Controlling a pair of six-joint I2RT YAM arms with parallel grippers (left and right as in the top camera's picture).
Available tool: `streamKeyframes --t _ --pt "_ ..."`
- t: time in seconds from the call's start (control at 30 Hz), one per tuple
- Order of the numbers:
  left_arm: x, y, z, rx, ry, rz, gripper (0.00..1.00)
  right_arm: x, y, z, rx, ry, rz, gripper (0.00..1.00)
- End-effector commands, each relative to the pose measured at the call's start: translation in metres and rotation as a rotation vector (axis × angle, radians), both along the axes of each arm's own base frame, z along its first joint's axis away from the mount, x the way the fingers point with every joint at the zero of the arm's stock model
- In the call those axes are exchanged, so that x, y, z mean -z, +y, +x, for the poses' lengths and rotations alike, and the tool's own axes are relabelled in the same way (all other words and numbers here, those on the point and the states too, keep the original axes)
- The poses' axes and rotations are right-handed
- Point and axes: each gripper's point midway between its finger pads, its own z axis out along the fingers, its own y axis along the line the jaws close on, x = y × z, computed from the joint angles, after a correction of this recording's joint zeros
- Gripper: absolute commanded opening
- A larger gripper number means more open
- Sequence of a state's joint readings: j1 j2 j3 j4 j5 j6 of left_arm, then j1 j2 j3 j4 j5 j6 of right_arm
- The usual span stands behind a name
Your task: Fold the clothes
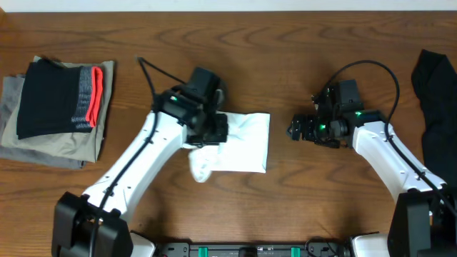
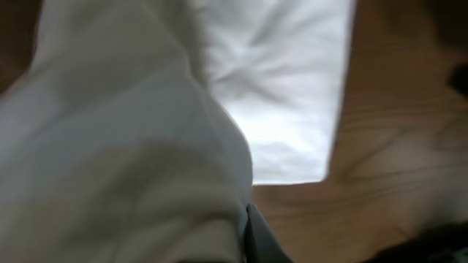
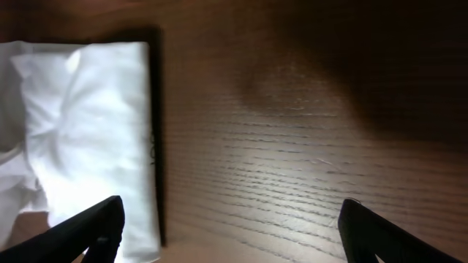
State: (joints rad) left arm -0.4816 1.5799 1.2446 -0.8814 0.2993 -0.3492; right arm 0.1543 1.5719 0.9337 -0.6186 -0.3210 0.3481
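Note:
The clothes (image 1: 246,143), a white T-shirt, lie partly folded into a rectangle at the table's middle. A bunched part (image 1: 201,166) sticks out at the near left corner. My left gripper (image 1: 212,132) is raised well above the shirt's left edge, shut on a fold of it. In the left wrist view the white cloth (image 2: 117,146) bulges against one dark finger (image 2: 257,237), and the flat folded part (image 2: 285,95) lies beyond. My right gripper (image 1: 295,130) hangs open over bare wood just right of the shirt. Its fingertips (image 3: 99,226) stand wide apart, holding nothing, with the shirt's right edge (image 3: 95,124) by the left one.
A black garment with a red-and-grey band (image 1: 53,96) lies on folded olive-grey garments (image 1: 53,146) at the far left. Another black garment (image 1: 435,93) lies at the right edge. Bare wooden table (image 1: 300,193) lies between the arms.

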Motion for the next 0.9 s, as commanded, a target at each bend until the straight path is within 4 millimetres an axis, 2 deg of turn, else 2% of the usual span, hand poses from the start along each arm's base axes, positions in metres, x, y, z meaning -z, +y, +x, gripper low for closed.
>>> streamKeyframes --t 0.0,0.23,0.6,0.87 --pt "-0.014 -0.019 0.003 0.028 -0.066 -0.023 0.06 0.008 -0.004 -0.001 0.032 0.023 -0.028 0.91" --pt "-0.003 -0.035 0.005 0.076 -0.106 0.023 0.07 0.008 -0.004 -0.002 0.031 0.027 -0.028 0.92" --pt "0.037 -0.057 0.004 0.126 -0.049 0.053 0.07 0.008 -0.004 -0.002 0.031 0.028 -0.028 0.92" --pt "0.039 -0.081 0.01 0.163 -0.106 0.014 0.08 0.008 -0.004 -0.003 0.031 0.032 -0.029 0.92"
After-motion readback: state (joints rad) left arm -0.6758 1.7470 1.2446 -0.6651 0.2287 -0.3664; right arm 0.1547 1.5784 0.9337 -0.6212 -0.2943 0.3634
